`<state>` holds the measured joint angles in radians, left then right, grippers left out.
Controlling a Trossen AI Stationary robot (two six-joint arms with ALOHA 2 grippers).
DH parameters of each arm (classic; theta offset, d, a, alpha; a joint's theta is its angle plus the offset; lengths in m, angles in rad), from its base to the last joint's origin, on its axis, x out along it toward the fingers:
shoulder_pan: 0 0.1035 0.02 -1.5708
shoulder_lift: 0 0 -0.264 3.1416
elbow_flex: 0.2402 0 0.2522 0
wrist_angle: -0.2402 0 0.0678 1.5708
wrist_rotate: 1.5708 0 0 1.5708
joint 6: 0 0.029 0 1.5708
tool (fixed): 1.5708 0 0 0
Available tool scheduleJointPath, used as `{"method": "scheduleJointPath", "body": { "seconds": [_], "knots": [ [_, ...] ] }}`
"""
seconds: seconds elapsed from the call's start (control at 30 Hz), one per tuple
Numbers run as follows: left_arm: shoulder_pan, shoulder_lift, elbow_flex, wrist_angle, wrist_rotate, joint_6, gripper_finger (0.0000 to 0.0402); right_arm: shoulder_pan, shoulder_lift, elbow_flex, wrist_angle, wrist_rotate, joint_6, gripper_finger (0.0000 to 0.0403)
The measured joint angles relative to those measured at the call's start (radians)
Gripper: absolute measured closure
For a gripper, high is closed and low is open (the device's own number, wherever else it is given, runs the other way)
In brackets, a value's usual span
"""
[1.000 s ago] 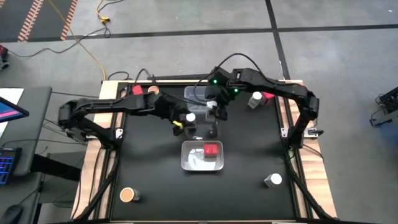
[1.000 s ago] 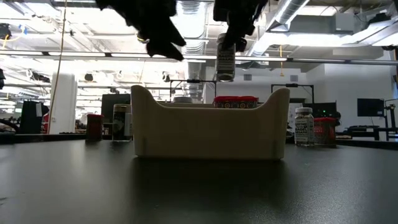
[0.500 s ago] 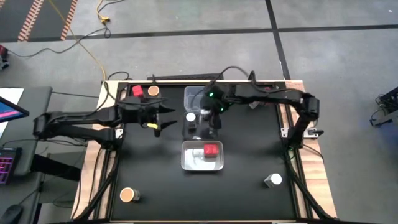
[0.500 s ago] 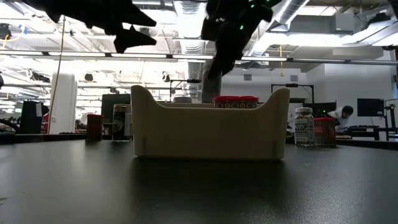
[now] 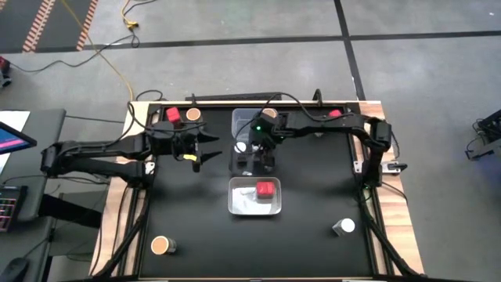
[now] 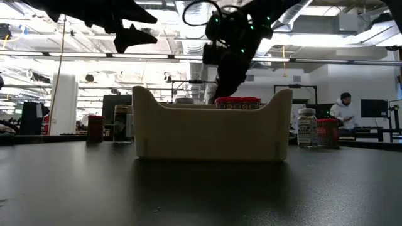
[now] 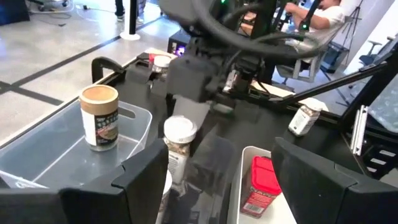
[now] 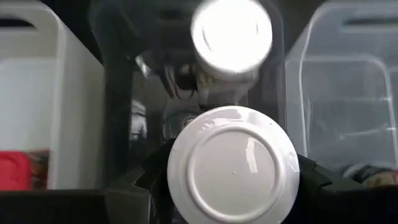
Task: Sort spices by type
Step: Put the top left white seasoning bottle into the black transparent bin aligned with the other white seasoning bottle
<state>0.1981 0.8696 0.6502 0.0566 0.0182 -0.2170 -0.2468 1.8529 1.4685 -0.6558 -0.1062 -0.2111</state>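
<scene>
1. Right gripper [image 8: 230,177] of mine is clamped on a white-topped spice jar [image 8: 231,163]; my dark fingers [image 8: 311,175] press its sides just under the cap, over the middle clear bin [image 5: 254,160].
2. Inside that same bin a second white-topped jar [image 8: 231,36] stands upright, just beyond the one I carry and not touching it.
3. I judge the jar light and rigid, with smooth, somewhat slippery walls and a wider cap. Holding it just below the cap suits it, since the lip would catch on my fingers if it slid.
4. It may be glass, so I would lower it gently rather than drop it, and keep it clear of its neighbour.
5. Toward the table's front, the white bin [image 5: 254,206] holds a red-topped jar [image 5: 266,189]; the far clear bin [image 7: 59,146] holds a tan-topped jar [image 7: 99,116].
6. Left gripper [image 5: 205,150] hangs with its fingers spread and empty, well to the side of the bins.
7. Loose jars remain near the table's corners, including a tan-topped one [image 5: 161,245] and a white-topped one [image 5: 344,227].
</scene>
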Motion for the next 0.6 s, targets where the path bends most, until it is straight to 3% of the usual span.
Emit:
{"method": "scheduleJointPath", "body": {
  "seconds": [0.2,0.6],
  "knots": [
    [-0.007,0.000,0.000,0.001,0.002,-0.009,0.0130,-0.009,-0.038,-0.084,0.141,-0.001,-0.001,0.0178],
    [-0.007,0.000,0.000,0.004,-0.006,-0.012,0.0130,-0.025,-0.032,-0.086,0.157,-0.020,-0.029,0.0178]
  ]
}}
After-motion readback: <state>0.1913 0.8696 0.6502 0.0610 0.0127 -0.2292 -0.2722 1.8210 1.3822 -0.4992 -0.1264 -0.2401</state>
